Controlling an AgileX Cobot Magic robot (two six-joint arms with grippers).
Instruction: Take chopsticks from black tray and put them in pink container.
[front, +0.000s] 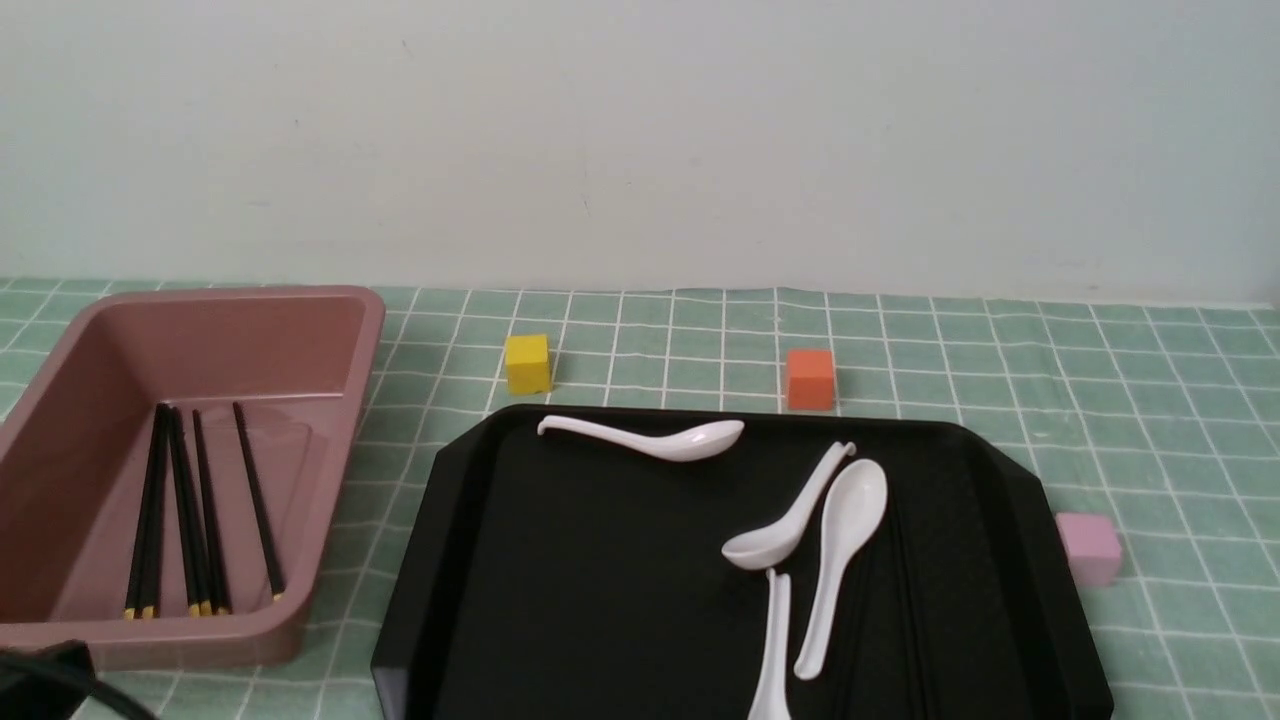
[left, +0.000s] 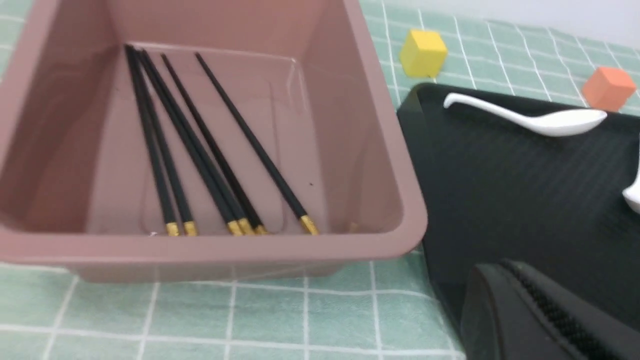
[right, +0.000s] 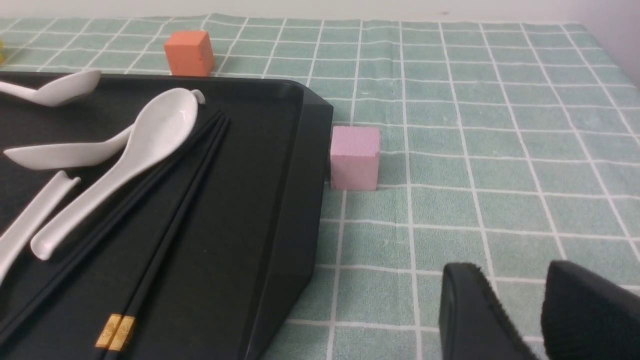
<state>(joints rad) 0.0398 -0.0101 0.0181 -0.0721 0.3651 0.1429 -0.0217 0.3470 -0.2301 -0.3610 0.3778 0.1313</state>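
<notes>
The pink container stands at the left with several black chopsticks lying along its floor, gold ends toward me. The black tray fills the middle. More chopsticks lie side by side on its right part beside the white spoons, barely showing against the black in the front view. My right gripper hovers open and empty over the cloth, right of the tray. Of my left gripper only one dark finger shape shows, by the near edge of the container.
Several white soup spoons lie on the tray, one at its far edge. A yellow cube and an orange cube sit behind the tray. A pale pink cube touches its right side. Green checked cloth covers the table.
</notes>
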